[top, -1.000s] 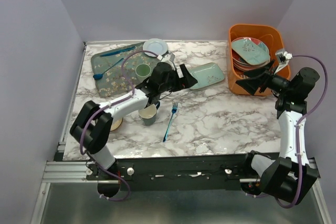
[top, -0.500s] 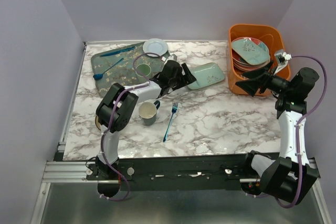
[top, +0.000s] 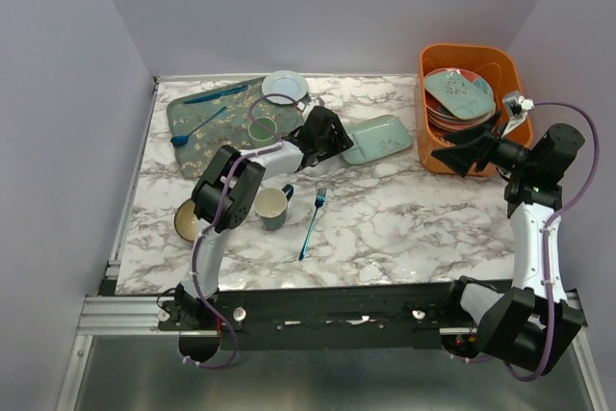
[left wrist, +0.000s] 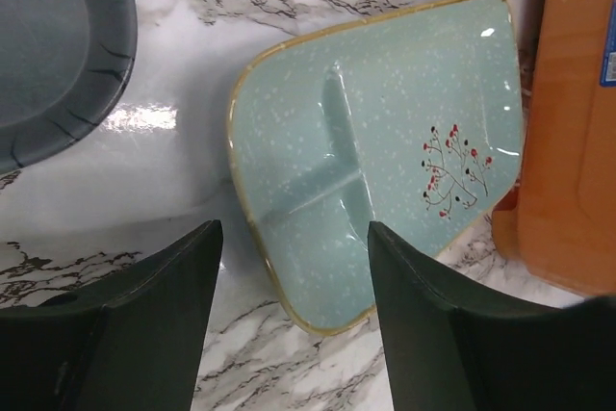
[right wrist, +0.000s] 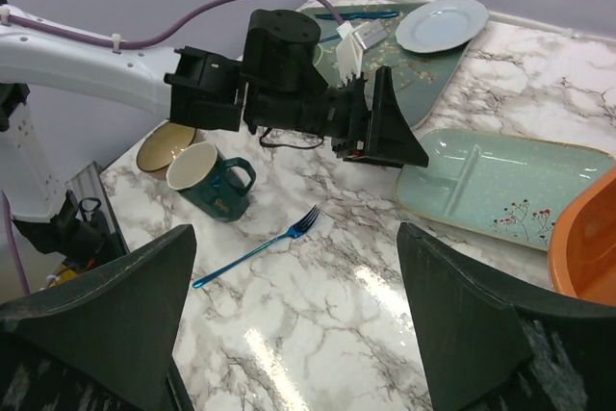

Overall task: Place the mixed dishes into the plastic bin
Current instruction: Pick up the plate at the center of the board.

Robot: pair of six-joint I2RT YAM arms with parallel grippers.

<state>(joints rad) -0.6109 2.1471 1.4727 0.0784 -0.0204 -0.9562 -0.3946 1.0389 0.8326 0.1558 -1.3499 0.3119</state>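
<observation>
The left hand (left wrist: 292, 267) is closing, and its two fingers stand partly apart over the lower corner of the pale-green divided dish (left wrist: 385, 170). We see this dish lying flat on the tabletop (top: 404, 218), in the upper middle of the top view, just beside the orange bin (top: 469, 57). The right hand (right wrist: 295, 233) is released, near the bin's front wall. Plates (top: 460, 95) are stacked inside the bin.

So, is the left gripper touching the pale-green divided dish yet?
Cannot tell. In the left wrist view the closing left gripper straddles the divided dish's near edge, but one finger covers the rim, showing neither contact nor gap.
</observation>
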